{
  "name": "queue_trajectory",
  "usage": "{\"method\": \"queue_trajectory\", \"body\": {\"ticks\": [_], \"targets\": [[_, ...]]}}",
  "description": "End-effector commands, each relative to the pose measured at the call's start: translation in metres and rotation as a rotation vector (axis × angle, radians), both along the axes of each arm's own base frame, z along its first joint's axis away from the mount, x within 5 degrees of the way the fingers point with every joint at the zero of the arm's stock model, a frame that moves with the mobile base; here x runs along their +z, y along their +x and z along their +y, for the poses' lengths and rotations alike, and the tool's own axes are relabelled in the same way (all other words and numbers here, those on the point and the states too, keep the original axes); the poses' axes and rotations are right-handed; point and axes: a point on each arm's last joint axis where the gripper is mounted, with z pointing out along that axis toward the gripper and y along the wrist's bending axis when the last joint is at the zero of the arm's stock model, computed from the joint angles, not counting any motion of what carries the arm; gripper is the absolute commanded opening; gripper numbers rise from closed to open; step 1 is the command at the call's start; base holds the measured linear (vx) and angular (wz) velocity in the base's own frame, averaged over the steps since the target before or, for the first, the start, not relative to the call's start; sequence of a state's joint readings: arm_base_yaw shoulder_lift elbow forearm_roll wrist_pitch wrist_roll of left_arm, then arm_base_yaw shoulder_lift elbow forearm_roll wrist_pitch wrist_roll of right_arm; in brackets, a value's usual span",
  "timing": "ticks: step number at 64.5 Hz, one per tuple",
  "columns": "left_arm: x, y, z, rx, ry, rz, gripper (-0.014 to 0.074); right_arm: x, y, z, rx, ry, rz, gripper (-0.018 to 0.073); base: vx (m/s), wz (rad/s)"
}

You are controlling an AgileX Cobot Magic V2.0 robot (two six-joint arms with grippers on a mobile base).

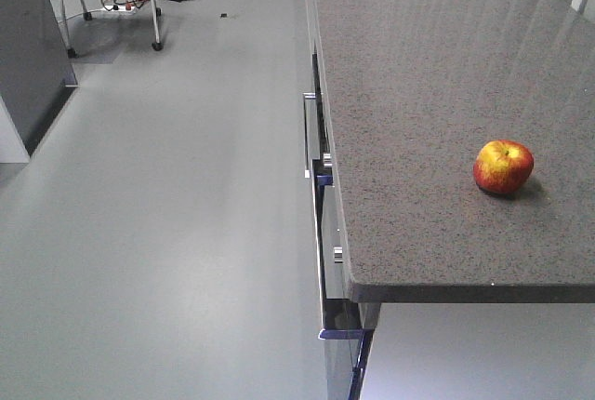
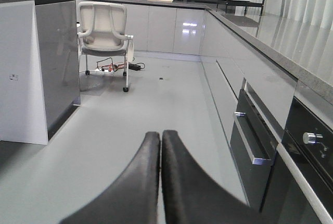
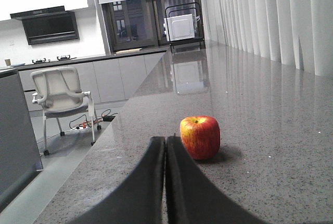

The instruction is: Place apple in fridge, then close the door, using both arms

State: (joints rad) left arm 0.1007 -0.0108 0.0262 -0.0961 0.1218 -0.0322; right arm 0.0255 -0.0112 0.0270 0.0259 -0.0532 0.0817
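From the right wrist, the right gripper [image 3: 166,139] is seen pinched together, empty, with the apple [image 3: 200,137] sat on the counter [image 3: 270,130] just beyond. From the left wrist, only the left gripper [image 2: 161,134], likewise closed on nothing, then floor [image 2: 156,96] and a far chair [image 2: 102,28] are shown.

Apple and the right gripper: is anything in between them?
No, just bare counter between the right gripper and the apple, shown in the right wrist view.

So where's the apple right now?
The apple sits on the stone counter, toward its right side in the front view, just ahead of the shut right gripper.
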Motion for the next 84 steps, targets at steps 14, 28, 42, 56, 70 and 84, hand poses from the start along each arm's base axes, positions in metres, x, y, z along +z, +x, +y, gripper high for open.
{"method": "queue_trajectory", "body": {"ticks": [14, 28, 42, 56, 70, 84], "targets": [[-0.002, 0.000, 0.000, 0.002, -0.007, -0.055, -0.0006, 0.003, -0.002, 0.000, -0.007, -0.010, -0.083, -0.0003, 0.00, 0.00], [-0.002, 0.000, 0.000, 0.002, -0.007, -0.055, -0.0006, 0.013, -0.004, -0.001, 0.001, 0.048, -0.190, -0.0003, 0.00, 0.00], [-0.002, 0.000, 0.000, 0.002, -0.007, -0.055, -0.0006, 0.039, -0.008, -0.001, 0.018, 0.142, -0.120, -0.0003, 0.00, 0.00], [-0.002, 0.000, 0.000, 0.002, -0.007, -0.055, -0.0006, 0.123, -0.004, 0.002, 0.015, -0.011, 0.027, -0.0001, 0.00, 0.00], [-0.002, 0.000, 0.000, 0.002, -0.007, -0.055, -0.0006, 0.187, 0.034, 0.003, 0.015, -0.155, 0.092, 0.0143, 0.00, 0.00], [-0.002, 0.000, 0.000, 0.002, -0.007, -0.055, -0.0006, 0.199, 0.080, 0.004, 0.021, -0.165, 0.189, 0.0664, 0.00, 0.00]]}}
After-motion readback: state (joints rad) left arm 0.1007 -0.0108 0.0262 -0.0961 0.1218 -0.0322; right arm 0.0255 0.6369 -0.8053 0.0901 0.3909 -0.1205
